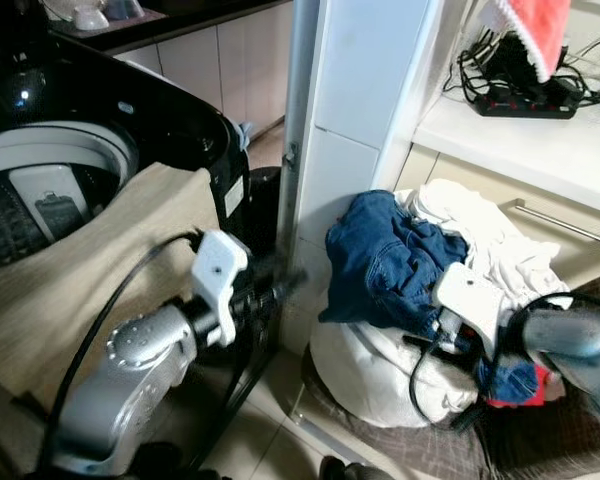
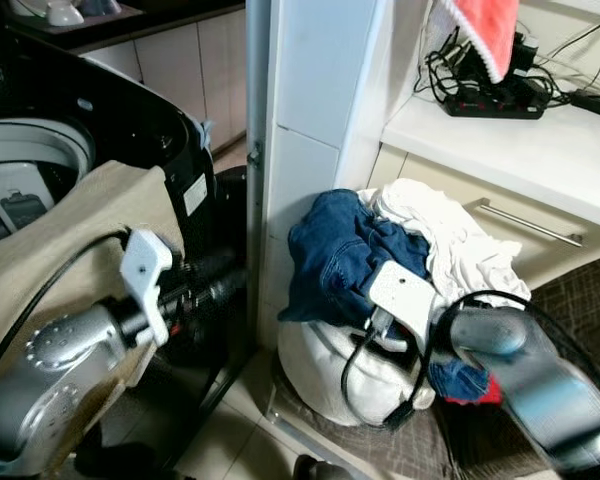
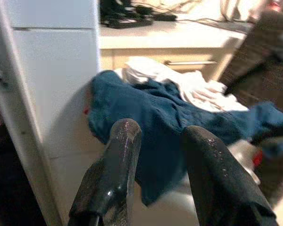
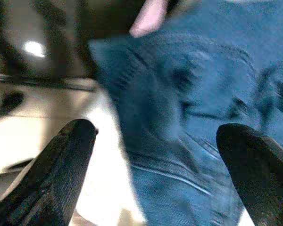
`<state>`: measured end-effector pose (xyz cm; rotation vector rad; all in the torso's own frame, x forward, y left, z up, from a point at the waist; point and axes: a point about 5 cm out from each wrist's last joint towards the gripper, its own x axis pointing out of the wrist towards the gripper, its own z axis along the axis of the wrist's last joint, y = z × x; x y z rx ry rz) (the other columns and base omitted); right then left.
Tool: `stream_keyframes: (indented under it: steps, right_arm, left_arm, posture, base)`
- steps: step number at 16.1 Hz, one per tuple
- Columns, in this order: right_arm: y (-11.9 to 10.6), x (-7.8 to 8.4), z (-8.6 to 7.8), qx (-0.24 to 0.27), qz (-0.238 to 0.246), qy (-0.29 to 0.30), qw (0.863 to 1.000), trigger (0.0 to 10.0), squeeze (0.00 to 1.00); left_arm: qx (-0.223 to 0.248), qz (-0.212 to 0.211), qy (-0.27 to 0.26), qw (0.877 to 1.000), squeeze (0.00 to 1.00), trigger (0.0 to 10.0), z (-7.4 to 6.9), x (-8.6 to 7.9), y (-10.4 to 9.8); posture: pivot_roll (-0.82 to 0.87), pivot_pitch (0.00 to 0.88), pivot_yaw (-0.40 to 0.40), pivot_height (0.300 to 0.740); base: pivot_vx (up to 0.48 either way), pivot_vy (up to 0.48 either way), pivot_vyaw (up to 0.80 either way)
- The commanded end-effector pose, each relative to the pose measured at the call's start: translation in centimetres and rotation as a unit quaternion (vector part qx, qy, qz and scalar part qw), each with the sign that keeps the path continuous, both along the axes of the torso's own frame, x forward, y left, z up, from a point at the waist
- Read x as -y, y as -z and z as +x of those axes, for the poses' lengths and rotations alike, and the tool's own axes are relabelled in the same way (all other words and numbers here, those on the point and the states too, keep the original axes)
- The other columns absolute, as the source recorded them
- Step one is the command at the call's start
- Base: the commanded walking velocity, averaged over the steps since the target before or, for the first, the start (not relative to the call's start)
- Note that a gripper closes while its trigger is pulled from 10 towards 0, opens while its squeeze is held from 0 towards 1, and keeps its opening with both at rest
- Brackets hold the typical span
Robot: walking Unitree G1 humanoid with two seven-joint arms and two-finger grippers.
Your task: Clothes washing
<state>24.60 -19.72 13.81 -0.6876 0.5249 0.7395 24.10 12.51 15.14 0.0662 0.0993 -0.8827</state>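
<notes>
Jeans (image 4: pixel 188 117) lie just beyond the right gripper (image 4: pixel 155 165), jaws spread wide; left gripper (image 3: pixel 162 136) parted.

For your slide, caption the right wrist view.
Right gripper, fingers spread wide, closing in on blue jeans.

The washer (image 1: pixel 170 110) was glossy black plastic, with a matt tan cloth (image 1: pixel 70 270) draped over it. The jeans (image 1: pixel 385 260) were blue denim with visible seams, lying on soft white fabric (image 1: pixel 490 235). The arms (image 1: pixel 130 370) were smooth silver metal; the fingers (image 3: pixel 118 160) were shiny black.
</notes>
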Motion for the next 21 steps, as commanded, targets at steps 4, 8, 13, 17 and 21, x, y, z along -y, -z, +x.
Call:
stream_keyframes:
  steps: [4, 8, 13, 17, 21]
  right_arm:
    - [1.9, 0.3, 1.9, 0.033, -0.021, 0.013, 0.999, 10.0, 0.00]
    - [2.9, 0.7, 3.3, 0.062, -0.009, 0.028, 0.998, 10.0, 0.00]
    - [-0.5, -0.6, 3.0, 0.139, 0.137, 0.097, 0.976, 10.0, 0.00]
    - [1.6, 0.5, 2.7, 0.092, 0.043, 0.066, 0.993, 10.0, 0.00]
    - [1.9, 2.5, 3.2, 0.068, -0.014, 0.084, 0.994, 7.3, 0.00]
  left_arm:
    - [-0.005, 0.017, 0.028, 0.999, 0.00, 10.0, -0.6, 0.7, 0.2]
    - [0.001, 0.004, -0.050, 0.999, 0.00, 10.0, 0.7, 1.2, 0.2]
    - [0.026, -0.043, -0.148, 0.988, 0.00, 10.0, 1.8, 1.5, -0.5]
    - [0.024, -0.041, -0.089, 0.995, 0.00, 10.0, 1.3, 2.4, -0.5]
    - [0.026, -0.042, -0.057, 0.997, 0.00, 10.0, 1.0, 2.7, -0.7]
  posture:
    - [-0.07, 0.044, -0.060, 0.740]
    - [-0.06, 0.048, -0.064, 0.740]
    - [-0.07, 0.054, -0.061, 0.740]
    - [-0.08, 0.049, -0.051, 0.740]
    - [-0.07, 0.045, -0.063, 0.740]
  base:
    - [0.000, 0.000, 0.00]
    - [0.000, 0.000, 0.00]
    - [0.000, 0.000, 0.00]
    - [0.000, 0.000, 0.00]
    - [0.000, 0.000, 0.00]
